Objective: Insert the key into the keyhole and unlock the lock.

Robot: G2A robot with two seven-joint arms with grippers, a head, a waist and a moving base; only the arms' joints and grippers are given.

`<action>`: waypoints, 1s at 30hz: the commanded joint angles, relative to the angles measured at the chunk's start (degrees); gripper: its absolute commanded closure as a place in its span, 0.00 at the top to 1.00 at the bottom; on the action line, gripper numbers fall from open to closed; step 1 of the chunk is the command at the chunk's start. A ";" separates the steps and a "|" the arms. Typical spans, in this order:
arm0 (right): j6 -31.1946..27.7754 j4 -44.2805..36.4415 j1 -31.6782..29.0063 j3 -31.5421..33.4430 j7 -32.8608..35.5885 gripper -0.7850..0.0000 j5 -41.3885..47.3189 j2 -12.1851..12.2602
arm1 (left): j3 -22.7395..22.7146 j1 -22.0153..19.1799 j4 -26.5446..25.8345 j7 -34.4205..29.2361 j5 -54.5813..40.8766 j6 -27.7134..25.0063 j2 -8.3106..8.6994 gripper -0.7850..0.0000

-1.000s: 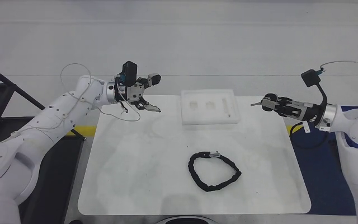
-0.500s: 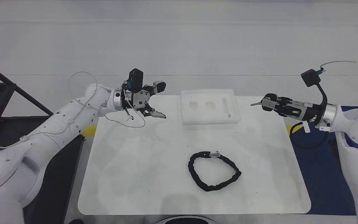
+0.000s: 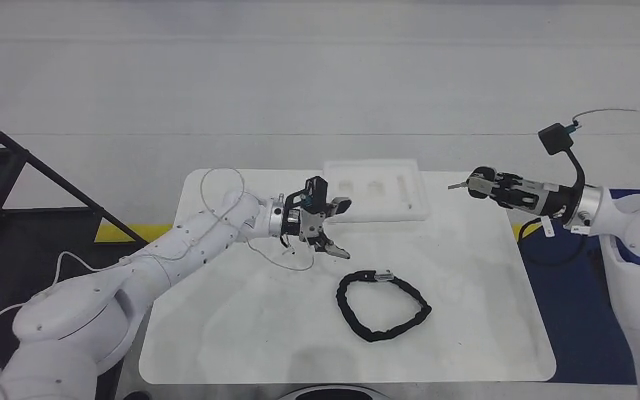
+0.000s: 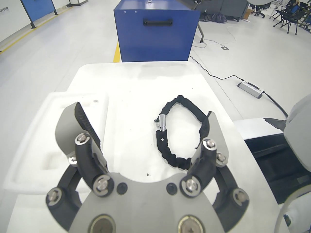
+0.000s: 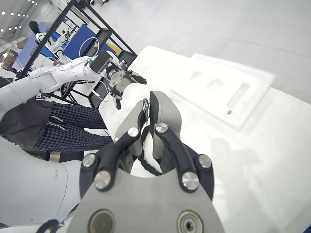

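Swung in from upper left, my open left fingers (image 4: 85, 122) hover beside the floppy lock (image 3: 383, 305), whose stiff barrel (image 4: 162, 122) looks the surest hold; my right fingers (image 5: 165, 112) pinch the key (image 5: 145, 104).

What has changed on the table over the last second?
The left gripper has swung from the far corner of the table on its own side in toward the middle. It is open and now hovers just short of the chain lock, beside the foam tray, holding nothing. The right gripper stayed over the table's other edge, shut on the key. The lock and tray have not moved.
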 commanded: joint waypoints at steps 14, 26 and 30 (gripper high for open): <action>0.00 0.00 0.00 0.00 0.00 0.00 0.00 0.00 | 0.00 4.84 14.24 2.96 18.12 -0.30 -11.20 1.00; 0.00 0.00 0.00 0.00 0.00 0.00 0.00 0.00 | 0.00 4.87 15.05 3.37 19.02 -0.93 -11.82 1.00; 0.00 0.00 0.00 0.00 0.00 0.00 0.00 0.00 | 0.00 4.87 15.05 3.37 19.02 -0.93 -11.82 1.00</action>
